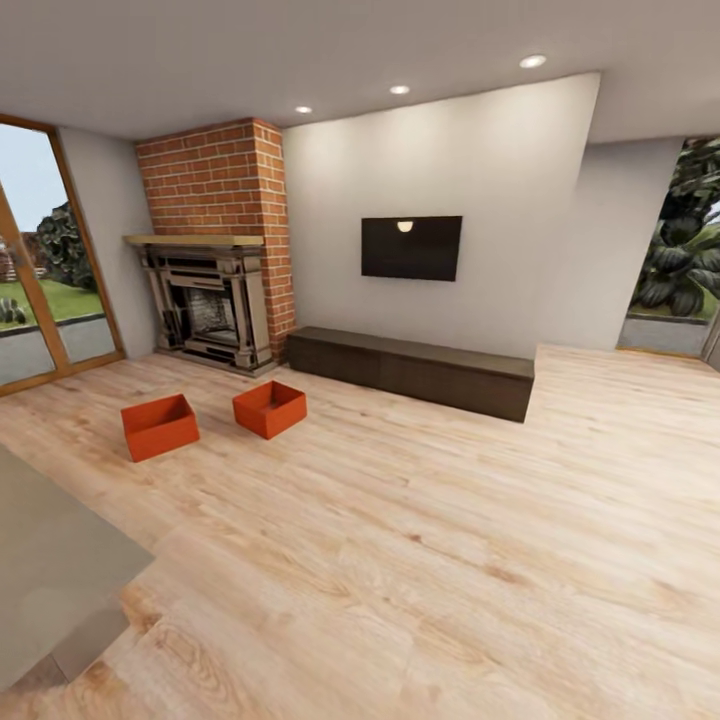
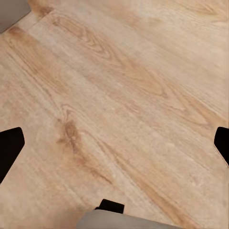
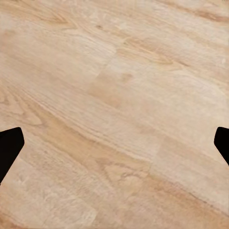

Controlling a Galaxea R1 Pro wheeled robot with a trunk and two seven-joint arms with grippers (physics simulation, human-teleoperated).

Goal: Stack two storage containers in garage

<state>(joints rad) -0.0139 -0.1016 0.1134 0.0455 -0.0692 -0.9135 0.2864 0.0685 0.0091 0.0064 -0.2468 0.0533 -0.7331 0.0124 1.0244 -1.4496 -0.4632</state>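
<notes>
Two orange boxes (image 1: pixel 160 426) (image 1: pixel 269 408) sit side by side on the far left wood floor (image 1: pixel 420 540), near the fireplace (image 1: pixel 210 310). Both claws (image 2: pixel 114 143) (image 3: pixel 114 143) hang wide and empty. Best to drive close and square up first.

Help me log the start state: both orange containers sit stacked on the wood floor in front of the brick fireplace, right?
Not stacked. The head view shows the two containers side by side, apart, each resting on the wood floor in front of the brick fireplace.
</notes>
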